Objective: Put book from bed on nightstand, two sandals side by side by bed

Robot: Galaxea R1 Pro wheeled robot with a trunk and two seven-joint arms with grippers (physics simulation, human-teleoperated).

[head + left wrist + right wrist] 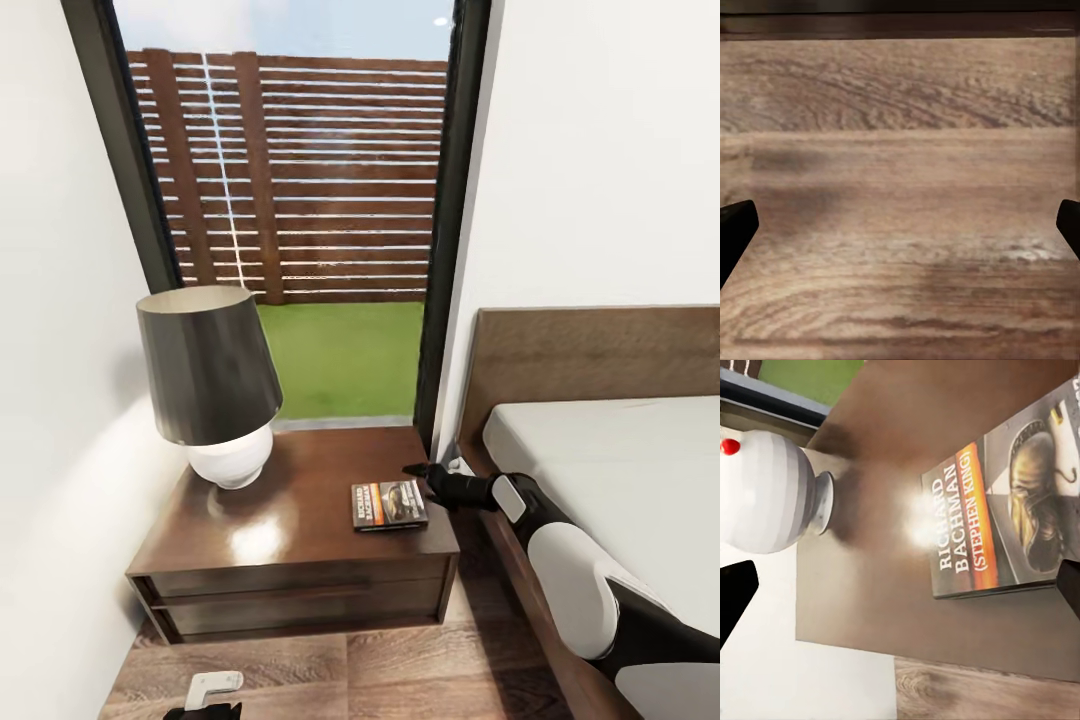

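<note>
Nearest you, at the bottom of the head view, your left gripper hangs low over the light brown wood-plank floor. In its own wrist view the two dark fingertips sit at opposite edges with bare planks between them, so the jaws stand wide apart and hold nothing.

Your right arm reaches forward along the near side of the large low bed with the dark brown wood frame and plain off-white mattress. Your right gripper hovers at the right rear corner of the low dark reddish-brown wooden nightstand, just beside the small thin paperback book with the dark cover and orange band. From the right wrist view the fingertips are spread to the frame edges, empty, with the book lying flat on the glossy top, its white "RICHARD BACHMAN" lettering readable.

So the book rests on the nightstand's right front area, free of your grip. Further back on the left of the top stands a table lamp with a round white base and a dark grey shade.

Beyond it, the tall dark-framed window shows green grass and a slatted brown wooden fence, between plain white walls.
</note>
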